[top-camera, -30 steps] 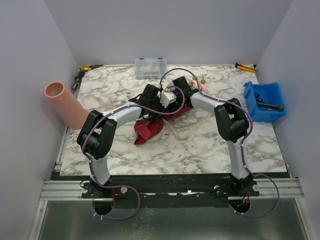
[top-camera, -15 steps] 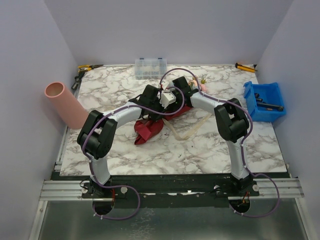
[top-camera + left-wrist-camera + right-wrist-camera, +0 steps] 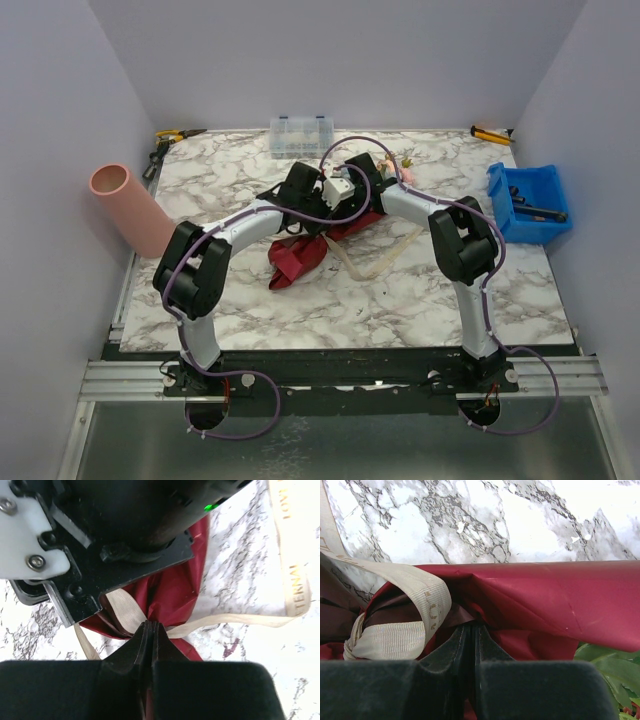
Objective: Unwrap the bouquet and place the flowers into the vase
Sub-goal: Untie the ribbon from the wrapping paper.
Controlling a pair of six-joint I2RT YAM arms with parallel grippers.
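Observation:
The bouquet (image 3: 300,255) lies mid-table, its maroon wrap (image 3: 175,590) tied with a beige ribbon (image 3: 125,612). In the left wrist view my left gripper (image 3: 151,625) is shut, its tips pinching the ribbon at the knot. A loose ribbon tail (image 3: 295,580) runs off to the right. My right gripper (image 3: 472,626) is shut on a dark fold of the wrap (image 3: 545,600), next to the ribbon loop (image 3: 395,635). Both wrists meet over the bouquet (image 3: 340,185). Pink flowers (image 3: 405,172) and green leaves (image 3: 607,667) stick out of the wrap. The salmon-pink vase (image 3: 130,208) leans at the table's left edge.
A blue bin (image 3: 527,205) holding tools sits at the right edge. A clear plastic box (image 3: 301,136) stands at the back centre. Hand tools (image 3: 170,137) lie at the back left and a yellow tool (image 3: 492,133) at the back right. The right arm's gripper body (image 3: 125,530) fills the top of the left wrist view.
My left gripper has closed at the ribbon knot, and its wrist has shifted slightly toward the back. The right arm and bouquet have stayed put.

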